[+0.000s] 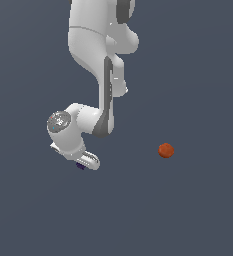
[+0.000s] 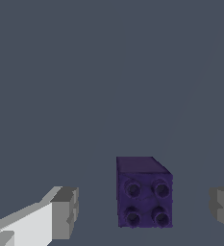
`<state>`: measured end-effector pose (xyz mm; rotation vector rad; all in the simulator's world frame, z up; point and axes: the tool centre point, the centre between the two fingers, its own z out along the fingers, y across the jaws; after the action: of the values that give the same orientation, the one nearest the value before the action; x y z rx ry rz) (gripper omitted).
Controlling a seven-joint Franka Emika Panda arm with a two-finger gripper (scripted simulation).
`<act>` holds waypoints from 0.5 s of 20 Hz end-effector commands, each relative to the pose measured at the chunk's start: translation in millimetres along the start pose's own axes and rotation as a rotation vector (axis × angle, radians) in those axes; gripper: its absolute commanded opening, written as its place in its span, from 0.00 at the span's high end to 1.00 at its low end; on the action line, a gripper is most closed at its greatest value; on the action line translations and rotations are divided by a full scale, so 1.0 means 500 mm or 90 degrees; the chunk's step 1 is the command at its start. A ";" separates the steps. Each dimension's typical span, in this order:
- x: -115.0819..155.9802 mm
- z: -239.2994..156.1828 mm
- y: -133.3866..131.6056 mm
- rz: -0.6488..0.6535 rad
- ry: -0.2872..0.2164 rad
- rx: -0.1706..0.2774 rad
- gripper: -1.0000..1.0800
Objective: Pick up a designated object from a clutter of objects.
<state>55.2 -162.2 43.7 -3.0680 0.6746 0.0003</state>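
Gripper [image 2: 144,211]: spread wide, fingers [image 2: 65,211] low on either side of the purple block [image 2: 144,194], touching neither face. Nothing is pinched yet.

Purple block: small, dark, cube-like, four round sockets on the face turned to the wrist camera. It sits on the grey floor [image 2: 108,72] between the fingers, though nearer the one at the far edge of the picture than the other, by the wrist view. In the exterior view only a dark sliver [image 1: 80,165] shows under the hand [image 1: 83,159].

Orange-red ball [image 1: 166,150]: well apart, toward the exterior view's right. Not wanted. No other pieces appear in either picture.

Step in hand, as judged: closing on the block. Notes for doing it well:
- Centre the hand first, so both pads meet the block together and it is not shoved sideways.
- Keep the pads square to the flat side faces; a corner grip may twist it.
- Get low enough for the pads to cover most of each face, without scraping the floor.
- Close gently, then lift straight up.
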 end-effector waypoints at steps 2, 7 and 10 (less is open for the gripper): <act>-0.001 0.030 0.001 0.001 0.000 0.000 0.04; 0.002 0.044 0.000 0.001 0.000 0.000 0.04; 0.002 0.044 0.000 0.001 0.000 0.000 1.00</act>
<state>55.6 -162.6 22.1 -3.0678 0.6756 0.0013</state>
